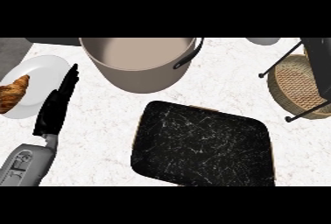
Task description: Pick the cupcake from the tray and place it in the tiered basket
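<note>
the left hand (57, 103) showed at the view's left, fingers straight and together, pointing away from the robot, holding nothing. the right hand was not in view.

to this hand's right lay the black tray (203, 144) on the worktop (103, 127), and no cupcake could be seen on it or anywhere else; where it was could not be told. the tiered basket (298, 83), woven in a dark wire frame, stood far to the right, beyond the tray. just left of the fingers sat a white plate (39, 72) with a croissant (13, 92); ahead and to the right stood a large beige pot (141, 61).

by judgement, a cupcake would be light, soft and easily crushed, its top easily smeared; it would best be taken low round the paper case, from the sides, and kept upright.
</note>
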Controlling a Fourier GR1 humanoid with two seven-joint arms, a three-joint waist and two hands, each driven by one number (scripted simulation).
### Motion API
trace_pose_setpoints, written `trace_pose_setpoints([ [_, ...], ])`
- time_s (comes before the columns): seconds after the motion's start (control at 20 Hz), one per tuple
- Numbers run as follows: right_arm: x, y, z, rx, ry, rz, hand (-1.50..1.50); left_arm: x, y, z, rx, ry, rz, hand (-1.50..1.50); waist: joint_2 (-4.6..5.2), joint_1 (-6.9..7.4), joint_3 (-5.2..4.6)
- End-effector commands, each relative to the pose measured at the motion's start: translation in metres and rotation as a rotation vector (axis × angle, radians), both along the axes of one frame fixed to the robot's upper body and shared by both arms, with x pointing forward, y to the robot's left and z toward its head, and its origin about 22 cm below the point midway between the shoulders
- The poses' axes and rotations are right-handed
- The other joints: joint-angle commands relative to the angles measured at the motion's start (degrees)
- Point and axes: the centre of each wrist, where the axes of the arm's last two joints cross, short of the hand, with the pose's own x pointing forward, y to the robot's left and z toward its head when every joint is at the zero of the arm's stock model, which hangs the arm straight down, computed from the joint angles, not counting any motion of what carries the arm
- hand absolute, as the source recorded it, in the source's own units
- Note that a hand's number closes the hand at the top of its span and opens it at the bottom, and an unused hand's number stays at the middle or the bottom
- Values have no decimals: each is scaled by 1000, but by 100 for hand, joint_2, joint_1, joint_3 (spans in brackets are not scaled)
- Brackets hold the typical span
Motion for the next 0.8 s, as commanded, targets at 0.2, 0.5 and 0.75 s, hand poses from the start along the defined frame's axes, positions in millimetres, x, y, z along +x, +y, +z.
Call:
trace_pose_setpoints([
  [0.2,-1,-41,8,-9,152,-307,150,-4,-2,-9,-15,18,18,0,-40,-131,2],
  [0.5,3,-26,-15,15,199,-244,150,-8,17,-7,-2,16,63,0,-114,-284,8],
  [0.75,-2,-51,-30,121,178,-196,150,-9,17,5,-2,9,63,0,-133,-311,16],
])
